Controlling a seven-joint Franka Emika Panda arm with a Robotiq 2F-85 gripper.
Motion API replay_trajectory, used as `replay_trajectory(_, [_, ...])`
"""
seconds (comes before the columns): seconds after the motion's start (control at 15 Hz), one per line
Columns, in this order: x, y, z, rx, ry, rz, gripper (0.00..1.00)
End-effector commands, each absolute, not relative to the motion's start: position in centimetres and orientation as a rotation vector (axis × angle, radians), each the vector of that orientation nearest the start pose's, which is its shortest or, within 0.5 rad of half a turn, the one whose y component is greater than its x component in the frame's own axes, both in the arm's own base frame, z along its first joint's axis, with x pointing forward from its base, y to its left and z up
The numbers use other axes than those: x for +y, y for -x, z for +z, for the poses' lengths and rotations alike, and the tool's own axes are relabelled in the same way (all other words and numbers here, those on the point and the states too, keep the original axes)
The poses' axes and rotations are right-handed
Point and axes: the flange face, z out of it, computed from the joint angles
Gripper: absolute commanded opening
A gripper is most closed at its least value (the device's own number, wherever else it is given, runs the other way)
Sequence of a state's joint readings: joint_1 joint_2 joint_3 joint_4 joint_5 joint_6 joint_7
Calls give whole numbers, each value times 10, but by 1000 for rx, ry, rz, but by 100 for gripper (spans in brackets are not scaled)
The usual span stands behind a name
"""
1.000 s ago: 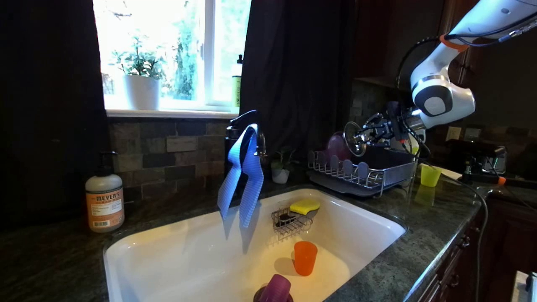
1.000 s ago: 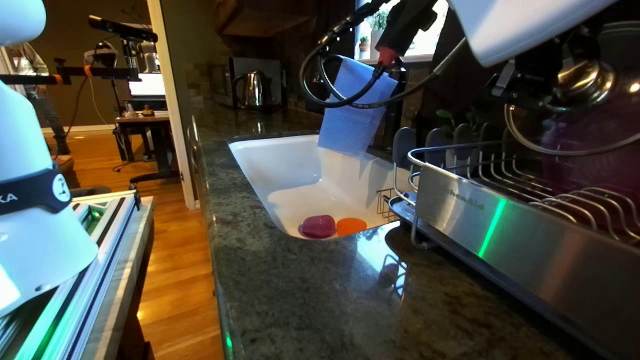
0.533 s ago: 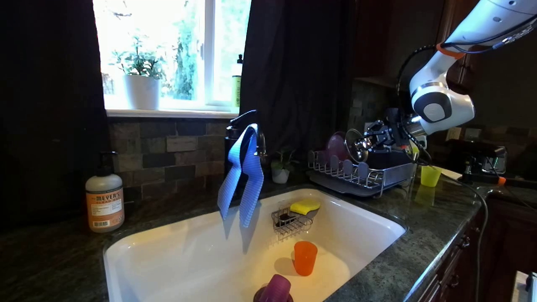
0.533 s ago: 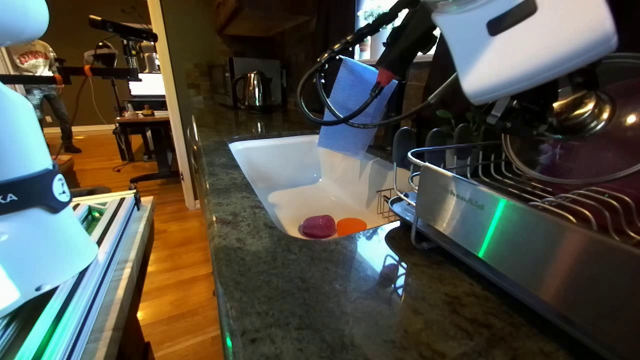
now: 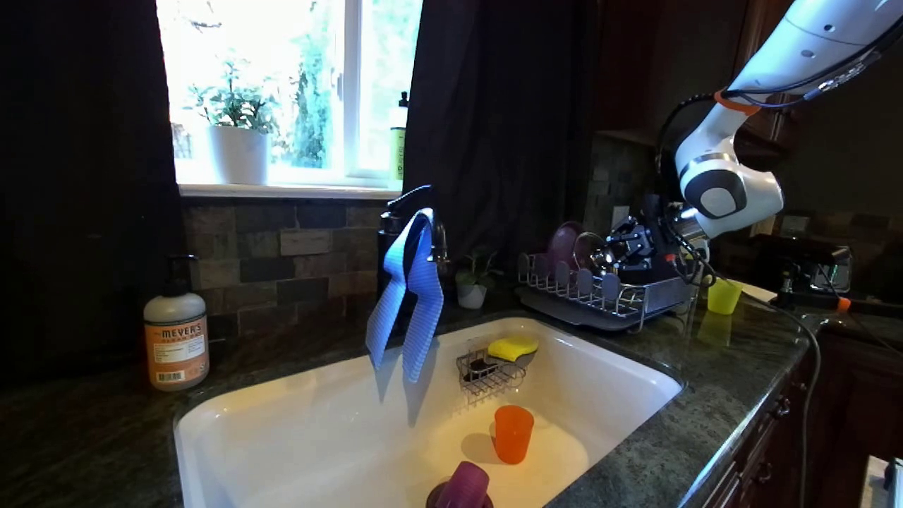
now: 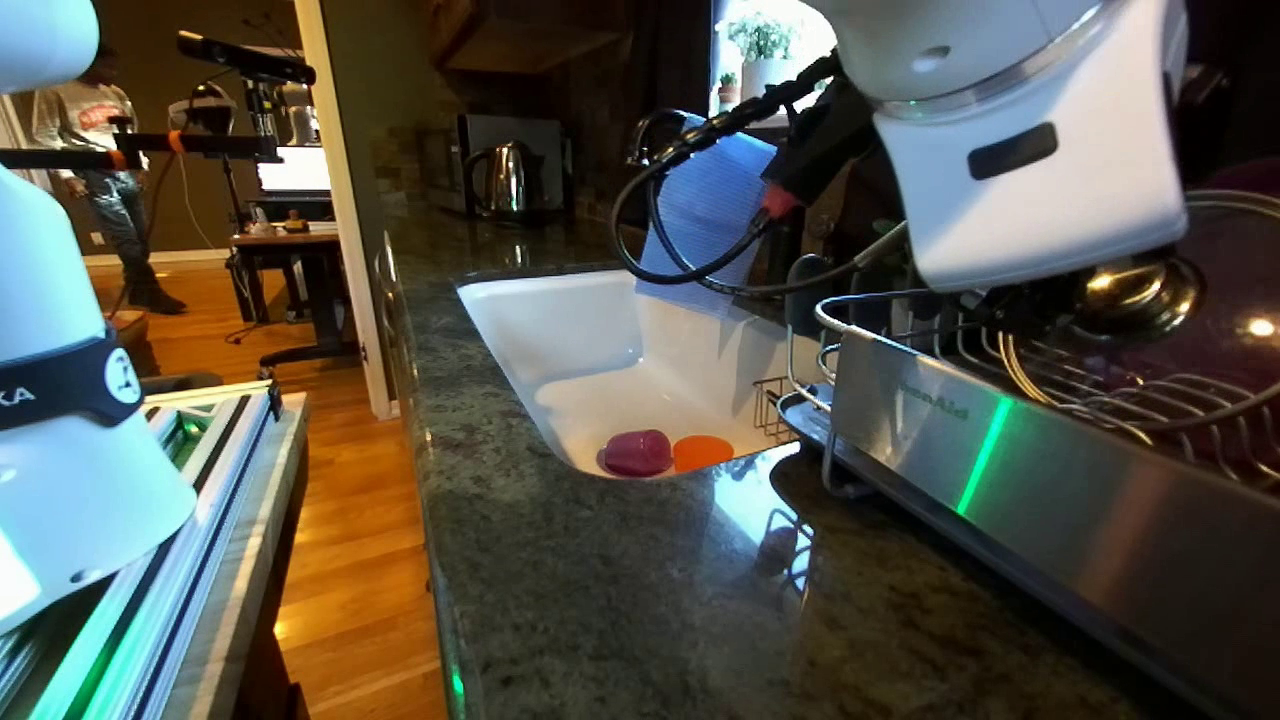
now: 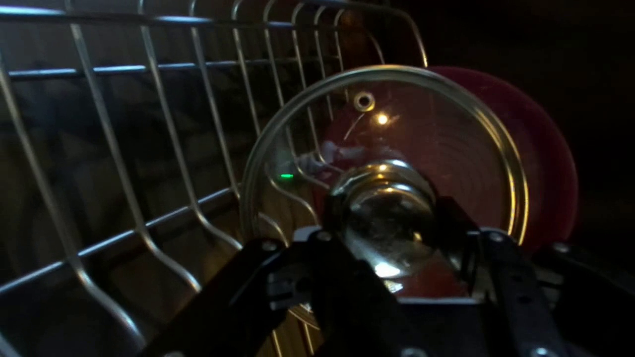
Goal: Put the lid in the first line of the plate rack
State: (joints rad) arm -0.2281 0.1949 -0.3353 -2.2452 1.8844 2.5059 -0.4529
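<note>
The lid (image 5: 586,248) is clear glass with a silvery rim and a shiny metal knob. It stands nearly upright, its lower part down among the wires of the plate rack (image 5: 667,295). It also shows in an exterior view (image 6: 1145,297) and in the wrist view (image 7: 426,119). My gripper (image 5: 609,257) is shut on the lid's knob, with a finger on each side of it in the wrist view (image 7: 389,213). The rack's wires (image 7: 211,106) run along the lid's left in the wrist view. Whether the lid's lower edge touches the rack is hidden.
A purple plate (image 7: 553,163) stands in the rack right behind the lid. A yellow cup (image 5: 723,295) stands beside the rack. The white sink (image 5: 317,423) holds an orange cup (image 5: 513,434) and a purple cup (image 5: 463,485). A blue cloth (image 5: 423,296) hangs over the faucet.
My gripper has moved down with the lid in it, from above the rack to in among its wires. The lid remains held by its knob. A person in the background has moved.
</note>
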Motion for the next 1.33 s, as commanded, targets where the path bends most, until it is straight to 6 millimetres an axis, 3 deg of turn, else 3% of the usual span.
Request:
replay_trajectory(0.0, [-302,-459,285,1687,1419,-677,24])
replay_trajectory(0.2, [-308,-444,285,1699,1423,-671,24])
replay_trajectory(0.27, [-311,-440,286,1708,1418,-664,74])
replay_trajectory(0.4, [-319,-433,289,1715,1411,-658,81])
replay_trajectory(0.53, [-323,-429,298,1707,1410,-662,96])
replay_trajectory(0.8, [-322,-425,327,1624,1472,-708,100])
replay_trajectory(1.27, [-306,-412,397,1511,1697,-810,100])
